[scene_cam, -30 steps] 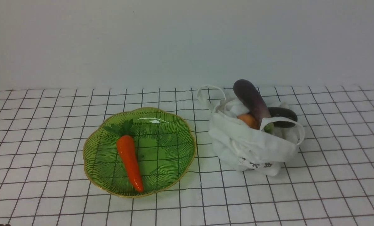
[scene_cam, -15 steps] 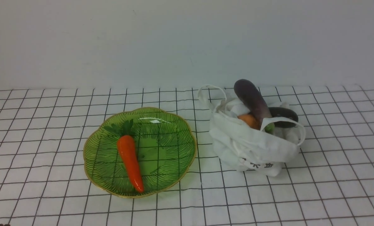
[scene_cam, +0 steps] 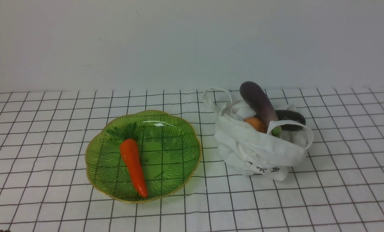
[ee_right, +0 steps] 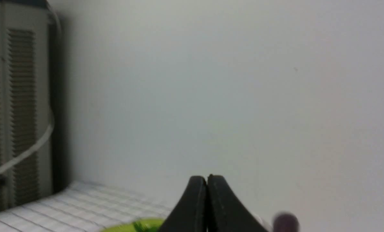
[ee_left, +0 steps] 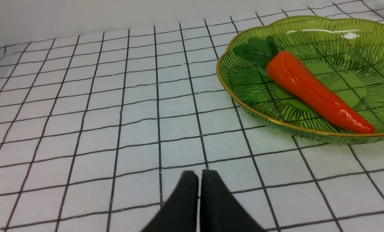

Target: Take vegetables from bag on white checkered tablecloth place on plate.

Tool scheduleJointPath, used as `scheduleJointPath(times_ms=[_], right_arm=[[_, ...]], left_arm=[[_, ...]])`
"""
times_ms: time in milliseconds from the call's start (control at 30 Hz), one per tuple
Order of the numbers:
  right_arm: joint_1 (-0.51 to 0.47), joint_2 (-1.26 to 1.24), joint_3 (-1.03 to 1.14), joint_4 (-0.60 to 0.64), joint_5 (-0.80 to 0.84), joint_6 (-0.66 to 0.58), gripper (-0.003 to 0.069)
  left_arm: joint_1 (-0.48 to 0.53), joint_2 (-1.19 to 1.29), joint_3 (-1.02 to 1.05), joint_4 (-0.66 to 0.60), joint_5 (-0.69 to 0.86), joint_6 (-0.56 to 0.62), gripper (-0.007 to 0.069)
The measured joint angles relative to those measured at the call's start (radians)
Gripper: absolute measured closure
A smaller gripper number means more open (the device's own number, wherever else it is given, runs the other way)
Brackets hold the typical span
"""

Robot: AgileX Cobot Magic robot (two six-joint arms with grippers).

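Note:
The green plate (scene_cam: pixel 175 135) lies left of centre on the checkered tablecloth (scene_cam: pixel 50 145). The orange carrot (scene_cam: pixel 133 162) lies in it. The white bag (scene_cam: pixel 259 151) stands to its right and holds the purple eggplant (scene_cam: pixel 258 101), the dark green piece (scene_cam: pixel 291 120) and the small orange piece (scene_cam: pixel 255 123). Neither gripper shows in the front view. In the left wrist view my left gripper (ee_left: pixel 200 174) is shut and empty, low over the cloth, short of the plate (ee_left: pixel 356 35) and carrot (ee_left: pixel 314 90). In the right wrist view my right gripper (ee_right: pixel 207 178) is shut and empty, raised, with the eggplant tip (ee_right: pixel 285 222) blurred below.
A plain white wall (scene_cam: pixel 192 42) stands behind the table. A louvred panel (ee_right: pixel 14 112) with a white cable shows at the side of the right wrist view. The bag's loop handles (scene_cam: pixel 215 93) stick out from its top.

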Motion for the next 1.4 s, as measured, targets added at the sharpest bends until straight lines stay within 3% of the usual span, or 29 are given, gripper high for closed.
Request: scheduleJointPath(times_ms=[167, 333, 1400], right_arm=[[-0.263, 0.000, 0.128, -0.030, 0.167, -0.007, 0.0671], [-0.418, 0.002, 0.225, -0.074, 0.233, -0.008, 0.0671], [-0.450, 0.002, 0.228, -0.078, 0.218, -0.008, 0.0671]], left_arm=[[0.000, 0.000, 0.000, 0.000, 0.000, 0.000, 0.0632], [0.000, 0.000, 0.000, 0.000, 0.000, 0.000, 0.0632], [0.000, 0.000, 0.000, 0.000, 0.000, 0.000, 0.0632]])
